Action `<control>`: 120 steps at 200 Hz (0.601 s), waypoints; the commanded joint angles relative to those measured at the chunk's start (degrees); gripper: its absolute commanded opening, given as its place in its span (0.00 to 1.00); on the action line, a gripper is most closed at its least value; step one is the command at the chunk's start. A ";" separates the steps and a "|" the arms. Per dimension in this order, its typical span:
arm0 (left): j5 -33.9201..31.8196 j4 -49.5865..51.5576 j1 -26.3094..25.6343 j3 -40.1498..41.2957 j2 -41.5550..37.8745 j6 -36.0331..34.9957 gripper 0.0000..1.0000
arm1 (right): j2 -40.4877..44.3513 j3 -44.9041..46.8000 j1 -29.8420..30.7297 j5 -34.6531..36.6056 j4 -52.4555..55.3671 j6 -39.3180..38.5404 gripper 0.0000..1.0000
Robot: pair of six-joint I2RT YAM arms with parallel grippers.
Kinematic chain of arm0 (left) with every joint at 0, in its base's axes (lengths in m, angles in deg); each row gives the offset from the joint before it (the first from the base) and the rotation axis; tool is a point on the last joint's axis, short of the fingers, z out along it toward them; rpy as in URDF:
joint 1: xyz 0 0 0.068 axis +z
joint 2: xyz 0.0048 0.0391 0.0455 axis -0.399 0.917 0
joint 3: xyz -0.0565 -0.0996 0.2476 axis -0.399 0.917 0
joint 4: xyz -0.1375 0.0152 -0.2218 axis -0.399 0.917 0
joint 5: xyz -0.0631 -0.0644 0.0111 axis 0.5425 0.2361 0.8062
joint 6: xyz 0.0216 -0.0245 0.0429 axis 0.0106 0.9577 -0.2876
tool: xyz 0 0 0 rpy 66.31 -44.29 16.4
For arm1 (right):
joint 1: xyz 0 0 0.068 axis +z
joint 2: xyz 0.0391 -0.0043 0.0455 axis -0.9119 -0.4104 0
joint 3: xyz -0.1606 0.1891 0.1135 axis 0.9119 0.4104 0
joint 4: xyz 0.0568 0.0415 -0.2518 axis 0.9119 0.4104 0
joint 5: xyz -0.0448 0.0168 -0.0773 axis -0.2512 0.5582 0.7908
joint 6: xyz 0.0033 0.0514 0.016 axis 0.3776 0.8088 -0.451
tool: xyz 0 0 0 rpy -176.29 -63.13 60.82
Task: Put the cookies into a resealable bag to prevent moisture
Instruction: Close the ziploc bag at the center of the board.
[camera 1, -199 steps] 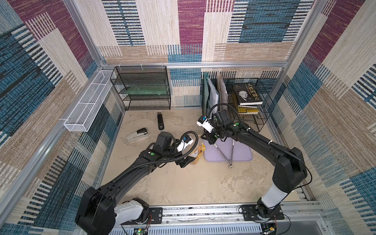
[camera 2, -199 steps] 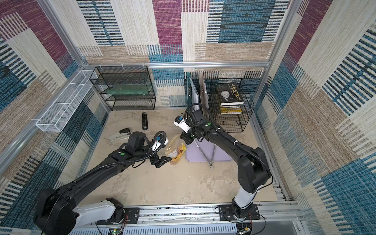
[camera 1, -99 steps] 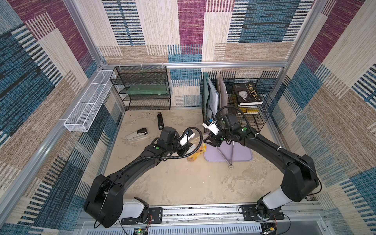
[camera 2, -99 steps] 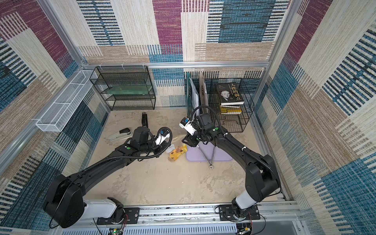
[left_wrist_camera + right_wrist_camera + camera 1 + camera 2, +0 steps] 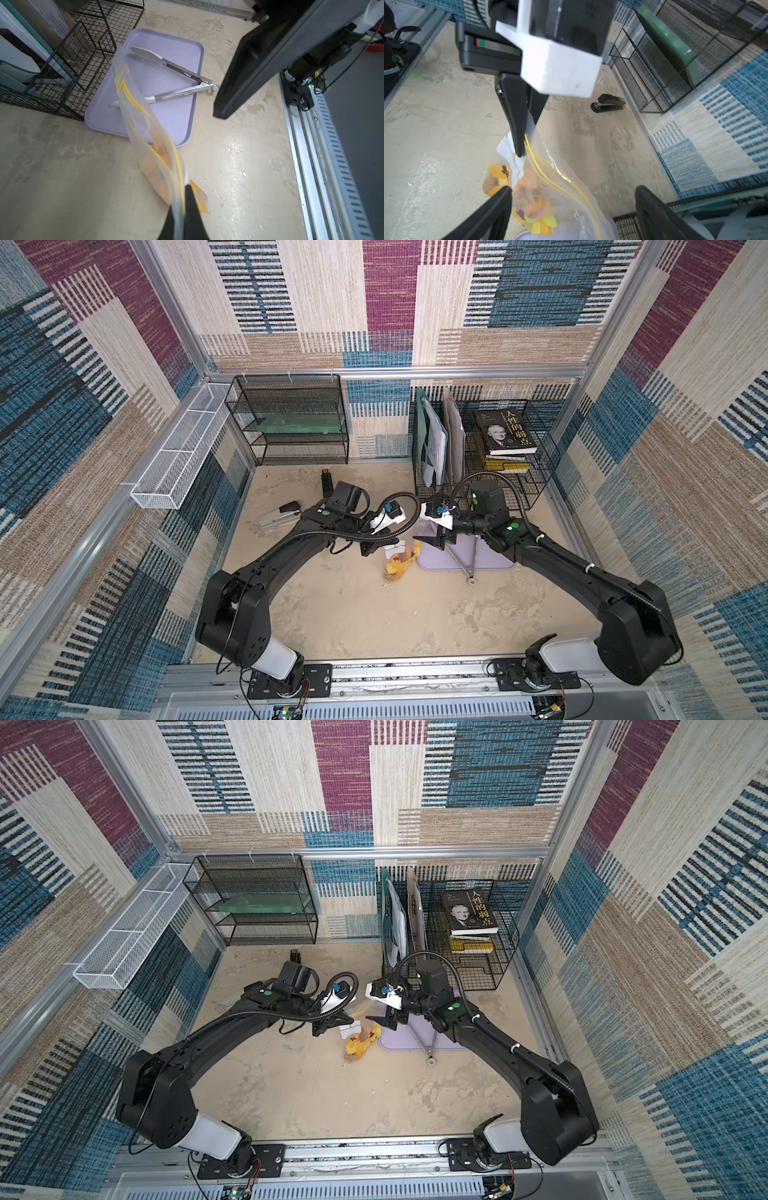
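Your left hand (image 5: 180, 207) is shut tight on one end of the mouth strip of the bag (image 5: 145, 124), just where the yellow lines finish. The bag hangs from this grip over the surface (image 5: 374, 614). In both top views it is just beside the edge of the tray (image 5: 490, 562).

The cookies (image 5: 533, 197) are inside the bag, collected in its lower part. You see orange and yellow pieces and a brown one through the clear plastic. I cannot tell if the bottom of the bag touches the surface.

Your right hand (image 5: 573, 196) is wide open and holds nothing. In its wrist view the two fingers stand on both sides of the bag, and the other end of the yellow lines passes between them. One fingertip (image 5: 502, 199) is in front of the yellow printed part, but I cannot tell if it touches the plastic. In a top view this hand is over the tray's edge and points toward the left hand; the two hands are near but apart.

The tongs (image 5: 182, 70) lie open on the tray, and their ring end reaches over the rim. A black stapler (image 5: 608, 102) lies on the surface near the mesh shelf (image 5: 654, 79).
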 commanded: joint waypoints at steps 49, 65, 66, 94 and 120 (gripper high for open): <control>-1.00 1.67 1.19 -0.16 -0.52 -6.72 0.00 | -13.68 -12.68 1.42 -11.69 13.68 -18.25 0.89; -0.93 0.21 1.63 0.23 -0.93 -6.28 0.00 | -15.77 -14.18 1.67 -12.56 16.24 -19.29 0.75; -0.90 0.12 1.63 0.20 -0.94 -6.25 0.00 | -15.85 -14.19 1.67 -12.60 16.16 -19.12 0.73; -1.23 -1.62 2.05 0.87 -1.13 -5.64 0.00 | -16.36 -13.54 1.48 -15.01 14.85 -17.22 0.28; -0.97 -2.89 2.25 1.65 -1.32 -5.00 0.00 | -16.06 -13.08 1.43 -15.17 14.65 -16.60 0.00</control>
